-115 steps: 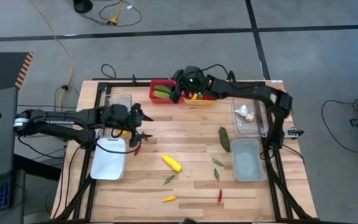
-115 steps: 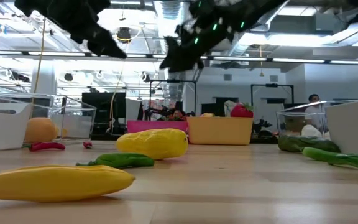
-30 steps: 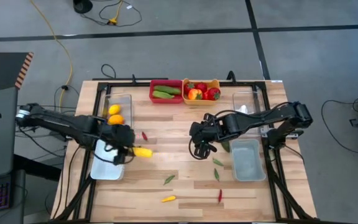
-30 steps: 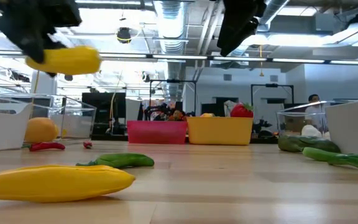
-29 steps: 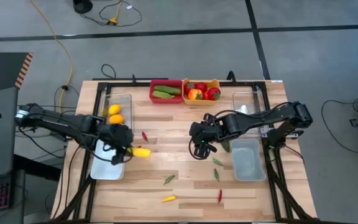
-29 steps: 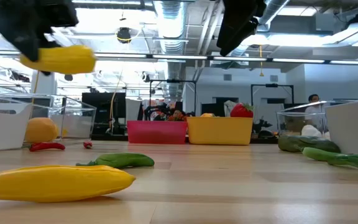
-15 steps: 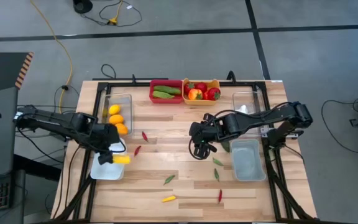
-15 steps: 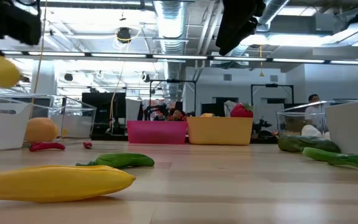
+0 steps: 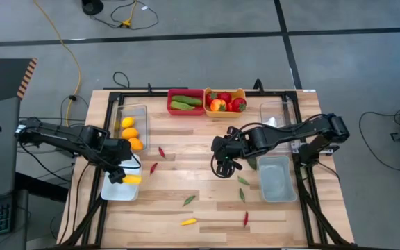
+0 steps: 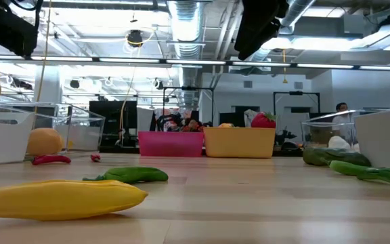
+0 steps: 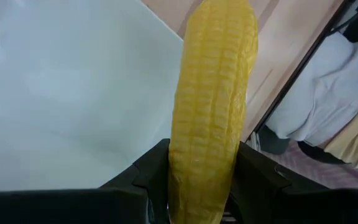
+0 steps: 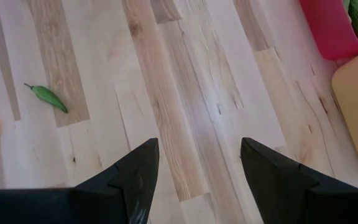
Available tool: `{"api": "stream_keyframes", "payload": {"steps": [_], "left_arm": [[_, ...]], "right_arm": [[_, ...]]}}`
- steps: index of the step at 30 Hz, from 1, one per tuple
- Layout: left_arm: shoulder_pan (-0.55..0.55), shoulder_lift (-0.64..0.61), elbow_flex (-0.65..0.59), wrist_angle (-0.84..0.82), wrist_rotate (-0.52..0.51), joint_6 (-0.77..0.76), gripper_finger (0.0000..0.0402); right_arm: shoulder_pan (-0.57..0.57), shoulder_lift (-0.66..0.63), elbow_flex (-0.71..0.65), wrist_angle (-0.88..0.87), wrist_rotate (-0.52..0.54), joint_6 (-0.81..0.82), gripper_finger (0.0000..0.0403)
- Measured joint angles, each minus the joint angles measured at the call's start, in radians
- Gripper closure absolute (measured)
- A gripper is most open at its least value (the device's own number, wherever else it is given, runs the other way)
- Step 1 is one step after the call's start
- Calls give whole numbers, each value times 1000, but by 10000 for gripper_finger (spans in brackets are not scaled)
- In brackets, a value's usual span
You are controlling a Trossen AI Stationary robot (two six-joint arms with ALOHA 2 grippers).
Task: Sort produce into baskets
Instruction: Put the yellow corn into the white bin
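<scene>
1. So the big change: over the last second the left hand [image 9: 123, 178] shifted the yellow corn cob [image 9: 132, 179] a little further in over the pale tray [image 9: 117, 189] on the left side. A second back the cob was hanging out past the tray's inner edge; by this moment it sat right over the tray.

2. The left hand was clamped on the corn cob [image 11: 211, 112], fingers [image 11: 148, 171] pressing on either side of it, with the pale tray [image 11: 55, 93] filling most of the wrist view under it. Not let go yet, as far as I could tell.

3. The right hand [image 9: 224, 165] hadn't budged in that second. It hovered mid-surface with its fingers [image 12: 135, 168] apart and nothing between them, just bare wood below and a small green chili [image 12: 48, 96] off to one side.

4. What it meant for the job: the corn looked basically one release away from being sorted. The red bin [image 9: 185, 103] already had green stuff in it, the orange-yellow bin [image 9: 225, 103] had red pieces, and the clear tub [image 9: 131, 119] on the left held orange ones.

5. Still loose on the surface: a couple of red chilies [image 9: 153, 167], green chilies [image 9: 189, 200], a little yellow piece [image 9: 187, 222]. So plenty left, I'd guess the right hand goes for one of those.
</scene>
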Motion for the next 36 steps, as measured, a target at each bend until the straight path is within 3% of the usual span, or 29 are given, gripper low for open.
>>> {"api": "stream_keyframes", "payload": {"steps": [9, 20, 27, 31, 36], "left_arm": [[0, 0, 0, 15, -23, -31, 271], [0, 14, 0, 35, -13, 62, 271], [0, 97, 0, 176, -13, 243, 271], [0, 167, 53, 79, -30, 355, 271], [0, 261, 152, -113, -123, 525, 271]], "right_arm": [[-2, 0, 0, 1, 0, 0, 147], [-2, 0, 0, 2, 0, -2, 147], [-2, 0, 0, 3, 1, -9, 147], [-2, 0, 0, 3, 1, -9, 147], [-2, 0, 0, 3, 1, -9, 147]]}}
